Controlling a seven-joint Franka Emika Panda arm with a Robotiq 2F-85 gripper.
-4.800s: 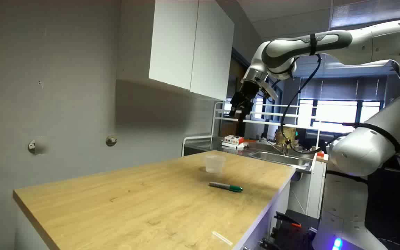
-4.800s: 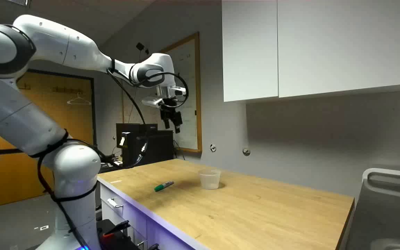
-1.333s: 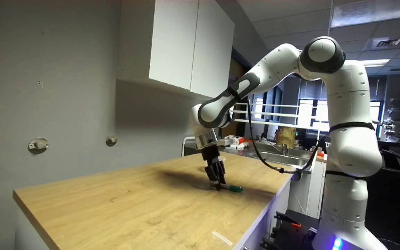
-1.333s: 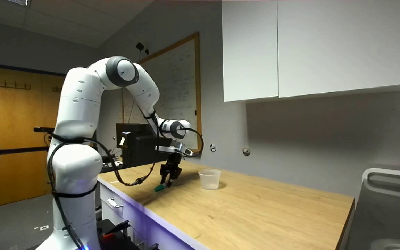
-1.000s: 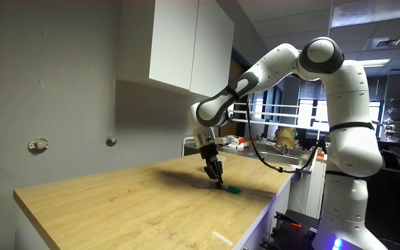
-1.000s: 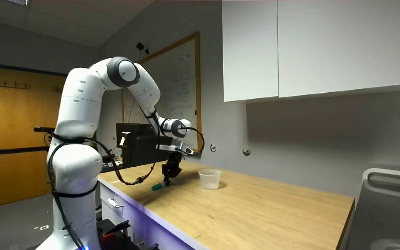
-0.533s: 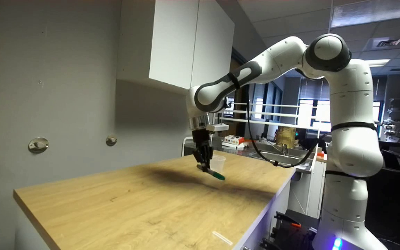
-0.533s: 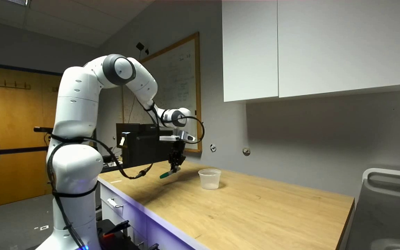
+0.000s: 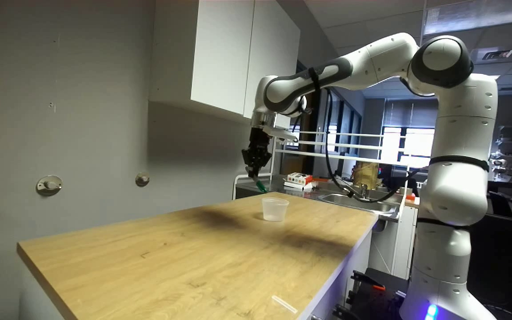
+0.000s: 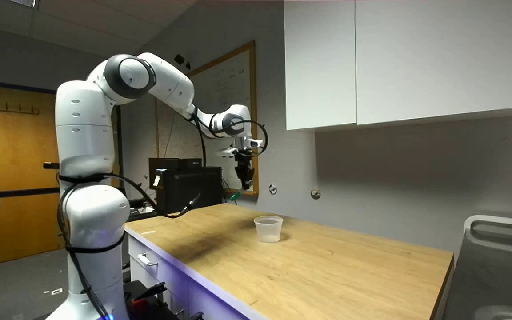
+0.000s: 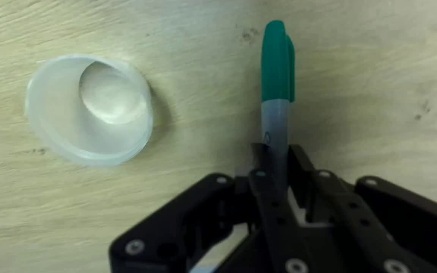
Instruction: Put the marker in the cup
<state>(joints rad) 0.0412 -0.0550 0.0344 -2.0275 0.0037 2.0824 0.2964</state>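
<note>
Held high over the counter, the marker is gripped by its grey barrel, its green cap pointing away from the fingers. My gripper is shut on it, one black finger on each side. In both exterior views the gripper and the marker hang in the air above the level of the cup's rim, the cap slanting downward. The cup, translucent and whitish, stands upright on the counter. The wrist view shows the cup to the left of the marker, apart from it, with nothing inside.
The wooden counter carries the cup. White wall cabinets overhang its back side. Past its end in an exterior view are a metal sink, a white rack and small boxes.
Several seconds ago the marker lay on the counter and the gripper was away from it. The gripper came down and shut on it; over the last second it has lifted the marker well clear.
</note>
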